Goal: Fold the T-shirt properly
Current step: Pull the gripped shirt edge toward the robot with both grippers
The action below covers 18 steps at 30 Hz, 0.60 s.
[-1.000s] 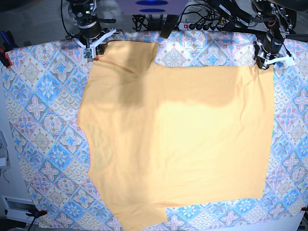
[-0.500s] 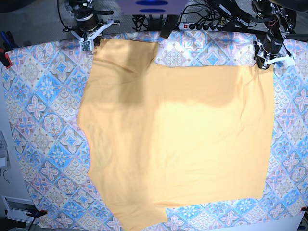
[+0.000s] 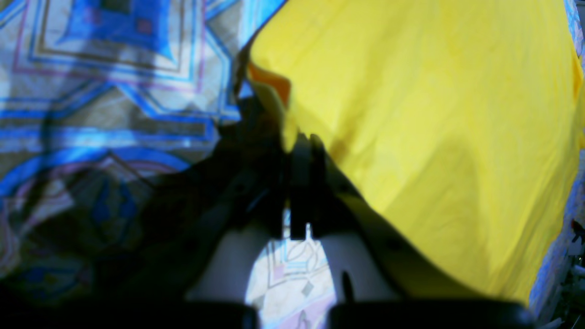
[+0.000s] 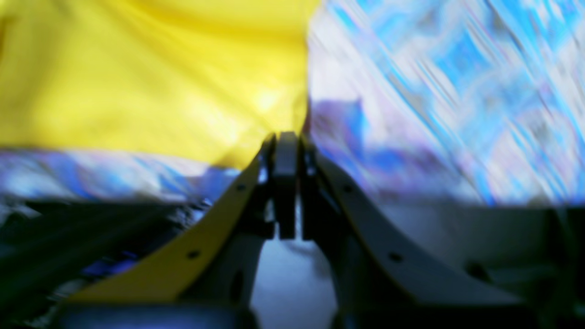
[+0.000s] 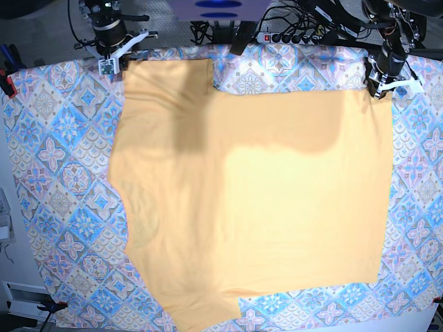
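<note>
T-shirt (image 5: 249,200) spread flat on tablecloth (image 5: 62,180), covering most of table centre; sleeve corner toward far left of base view, hem corner toward far right, lower sleeve near front edge. Dark shadow band across upper part of cloth.

Right gripper (image 5: 114,57) at far-left corner of base view, jaws pressed together, pinching T-shirt corner; in right wrist view gripper (image 4: 285,139) w/ yellow cloth (image 4: 151,77) pulled taut to fingertips, tablecloth (image 4: 438,100) blurred beside.

Left gripper (image 5: 387,81) at far-right corner, jaws pressed together on T-shirt edge; left wrist view: gripper (image 3: 301,141) w/ folded bit of cloth (image 3: 411,114) bunched at tips, tablecloth pattern (image 3: 114,82) to the side.

Power strip and cables (image 5: 297,31) behind table.
</note>
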{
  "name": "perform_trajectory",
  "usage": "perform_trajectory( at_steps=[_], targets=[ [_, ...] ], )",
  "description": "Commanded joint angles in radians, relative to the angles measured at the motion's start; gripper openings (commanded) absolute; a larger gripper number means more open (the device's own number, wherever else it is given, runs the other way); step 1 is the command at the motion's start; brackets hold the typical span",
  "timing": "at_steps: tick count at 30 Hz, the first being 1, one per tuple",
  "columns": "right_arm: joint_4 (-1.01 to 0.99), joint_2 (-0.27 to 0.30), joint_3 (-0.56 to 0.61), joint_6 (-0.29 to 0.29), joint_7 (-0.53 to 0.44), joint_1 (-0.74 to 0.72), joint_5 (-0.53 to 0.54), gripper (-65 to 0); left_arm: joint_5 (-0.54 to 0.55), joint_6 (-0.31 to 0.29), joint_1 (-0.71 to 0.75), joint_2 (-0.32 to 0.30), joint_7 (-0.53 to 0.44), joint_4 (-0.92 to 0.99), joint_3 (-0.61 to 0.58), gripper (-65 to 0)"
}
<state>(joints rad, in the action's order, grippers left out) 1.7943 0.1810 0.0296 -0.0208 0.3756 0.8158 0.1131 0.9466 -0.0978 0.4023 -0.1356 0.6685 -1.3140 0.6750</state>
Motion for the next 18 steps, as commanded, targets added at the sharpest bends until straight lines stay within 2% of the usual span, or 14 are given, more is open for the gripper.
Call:
perform_trajectory(
  at_steps=[1,5,11,16,18],
  targets=[
    [0.016,0.010,-0.020,-0.006,-0.014,0.010,-0.003,-64.8,-0.041,0.030,0.024,0.007,0.078,0.006,-0.016,-65.0],
    [0.019,0.010,-0.066,0.023,-0.016,0.035,-0.003,-64.8,-0.050,0.030,0.063,0.001,0.069,-0.057,-0.076,-65.0],
    [0.019,0.010,-0.104,0.026,-0.022,0.070,-0.003,-64.8,-0.128,0.028,0.117,0.001,0.078,-0.157,-0.091,-65.0],
    [0.019,0.018,-0.121,0.026,-0.022,0.087,-0.003,-64.8,-0.128,0.028,0.149,0.001,0.078,-0.158,-0.091,-65.0],
    [0.016,0.022,-0.145,0.026,-0.022,0.087,0.027,-64.8,-0.127,0.028,0.177,0.006,0.078,-0.189,-0.091,-65.0]
  ],
)
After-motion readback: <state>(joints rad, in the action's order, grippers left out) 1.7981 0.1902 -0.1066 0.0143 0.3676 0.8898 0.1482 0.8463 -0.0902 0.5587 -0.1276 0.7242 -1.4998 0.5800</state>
